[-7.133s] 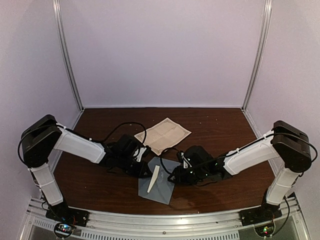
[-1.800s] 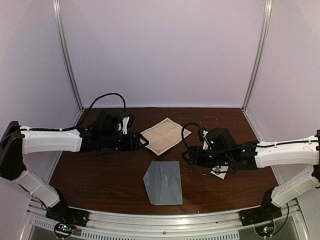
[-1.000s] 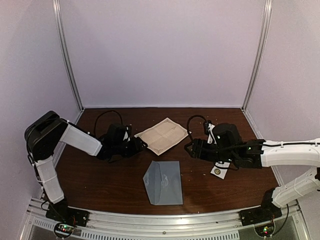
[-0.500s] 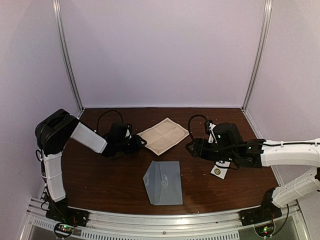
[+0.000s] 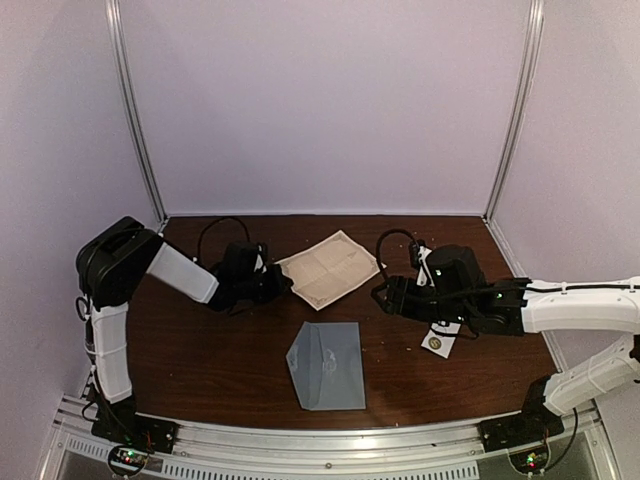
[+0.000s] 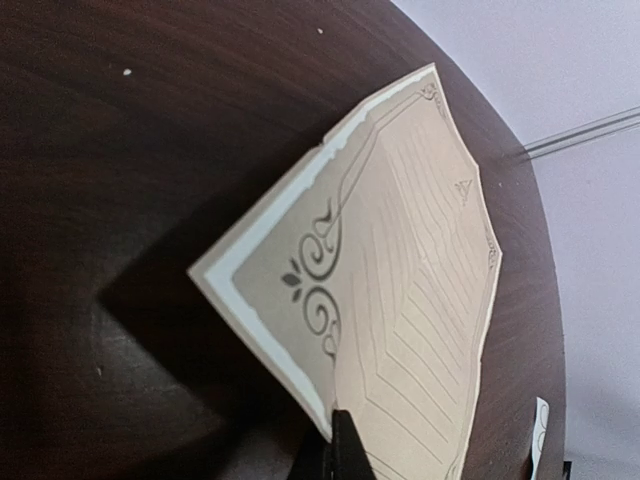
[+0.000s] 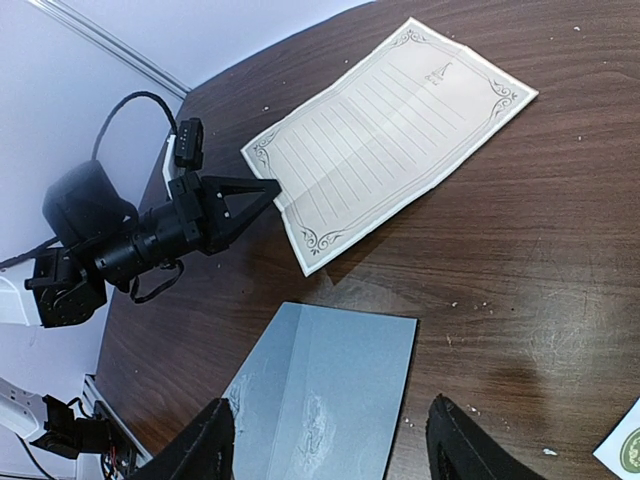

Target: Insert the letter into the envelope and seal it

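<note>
The letter (image 5: 328,268), a tan lined sheet with ornate corners, lies at the middle back of the table. My left gripper (image 5: 286,283) is shut on its left edge. In the left wrist view the fingers (image 6: 343,450) pinch that edge and the near corner of the letter (image 6: 400,290) is raised off the wood. The grey-blue envelope (image 5: 327,364) lies flat near the front. My right gripper (image 5: 385,296) is open and empty, hovering to the right of the letter. In the right wrist view its gripper (image 7: 330,450) is above the envelope (image 7: 320,390), with the letter (image 7: 390,135) and left gripper (image 7: 265,190) beyond.
A small white sticker strip with circles (image 5: 435,338) lies on the brown table (image 5: 200,350) under the right arm; it also shows in the right wrist view (image 7: 622,450). White booth walls enclose the back and sides. Black cables loop over both wrists.
The left arm has moved toward the back of the table with the gripper staying at the letter's left edge; the letter has shifted slightly. The right arm has moved up and out to the right.
</note>
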`<move>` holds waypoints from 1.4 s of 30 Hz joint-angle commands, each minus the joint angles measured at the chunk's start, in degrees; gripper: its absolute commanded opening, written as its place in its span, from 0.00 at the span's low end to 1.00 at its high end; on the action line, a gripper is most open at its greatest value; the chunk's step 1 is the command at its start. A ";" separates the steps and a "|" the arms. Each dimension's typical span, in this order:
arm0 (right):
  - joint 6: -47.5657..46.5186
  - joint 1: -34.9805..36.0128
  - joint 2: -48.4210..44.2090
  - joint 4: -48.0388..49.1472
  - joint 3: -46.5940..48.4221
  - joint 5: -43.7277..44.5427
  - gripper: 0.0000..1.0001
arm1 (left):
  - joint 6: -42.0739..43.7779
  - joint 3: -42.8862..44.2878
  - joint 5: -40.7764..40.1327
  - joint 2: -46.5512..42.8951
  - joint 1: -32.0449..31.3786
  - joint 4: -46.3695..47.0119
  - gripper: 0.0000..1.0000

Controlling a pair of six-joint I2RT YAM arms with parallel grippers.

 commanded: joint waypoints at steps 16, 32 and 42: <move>-3.25 -5.62 -8.65 1.01 -3.07 1.14 0.69 | 27.94 7.58 3.12 -23.55 0.56 -24.00 0.00; -15.37 -14.69 -14.53 20.43 -7.64 -24.43 0.98 | 47.82 14.84 30.57 -45.47 0.39 -48.97 0.00; -18.94 -14.71 -12.54 23.70 -3.49 -29.42 1.00 | 49.23 18.52 39.63 -47.30 0.38 -53.91 0.00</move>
